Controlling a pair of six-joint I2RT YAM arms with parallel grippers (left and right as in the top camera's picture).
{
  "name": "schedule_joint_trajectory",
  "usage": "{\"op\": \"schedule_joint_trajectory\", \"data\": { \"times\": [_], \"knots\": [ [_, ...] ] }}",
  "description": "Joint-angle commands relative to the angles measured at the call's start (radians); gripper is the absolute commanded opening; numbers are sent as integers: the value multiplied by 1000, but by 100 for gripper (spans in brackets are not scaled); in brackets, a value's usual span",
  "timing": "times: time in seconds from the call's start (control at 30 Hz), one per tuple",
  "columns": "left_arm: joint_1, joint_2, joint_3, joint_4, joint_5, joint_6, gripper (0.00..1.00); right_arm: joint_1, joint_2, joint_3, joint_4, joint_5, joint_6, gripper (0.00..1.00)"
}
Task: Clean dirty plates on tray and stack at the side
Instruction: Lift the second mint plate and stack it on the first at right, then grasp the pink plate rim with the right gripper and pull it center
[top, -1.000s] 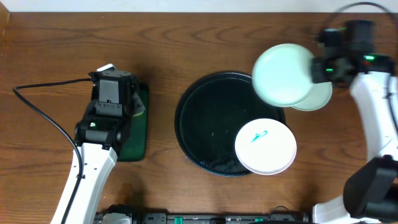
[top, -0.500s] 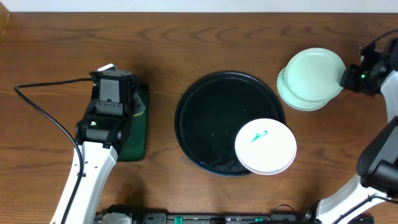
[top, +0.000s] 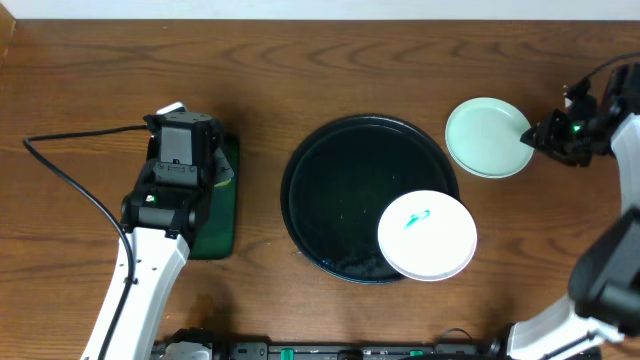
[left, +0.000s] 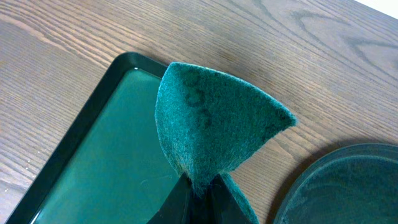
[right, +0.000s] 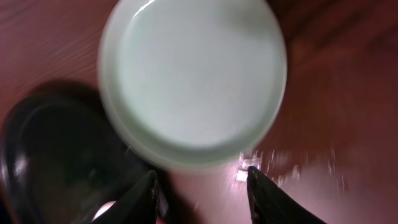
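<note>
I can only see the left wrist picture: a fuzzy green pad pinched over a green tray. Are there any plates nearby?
Observer: Yes. A white plate with a teal smear sits on the near-right part of the black tray, overhanging its rim.
Visitor: Just that one for my green pad to wipe?
Observer: No: mint plates lie on the table right of the tray. The right wrist view shows a second rim under the top one.
Visitor: Is the other hand holding them?
Observer: No. The right hand is open, with the plates just beyond its fingertips.
</note>
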Motion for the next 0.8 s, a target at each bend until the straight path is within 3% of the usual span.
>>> {"op": "schedule_joint_trajectory", "data": {
  "times": [0.0,0.1,0.17,0.2,0.23,0.33,0.43,0.5,0.77],
  "knots": [
    [4,4,-7,2,-1,-10,7,38,-125,5,-61,56,126,45],
    [4,4,-7,2,-2,-10,8,93,-197,4,-123,150,195,47],
    [4,4,-7,0,-1,-10,8,133,-229,3,-152,215,262,54],
    [4,4,-7,-2,-2,-10,8,151,-238,3,-169,222,284,97],
    [4,4,-7,-2,-2,-10,7,168,-241,2,-190,220,296,99],
    [4,4,-7,-2,-2,-10,8,227,-230,-8,-280,205,269,99],
    [4,4,-7,-2,-2,-10,7,275,-222,-36,-343,206,251,89],
    [4,4,-7,-2,-2,-10,7,305,-228,-79,-352,207,288,88],
    [4,4,-7,-2,-2,-10,8,422,-250,-331,-182,245,438,90]
  ]
}}
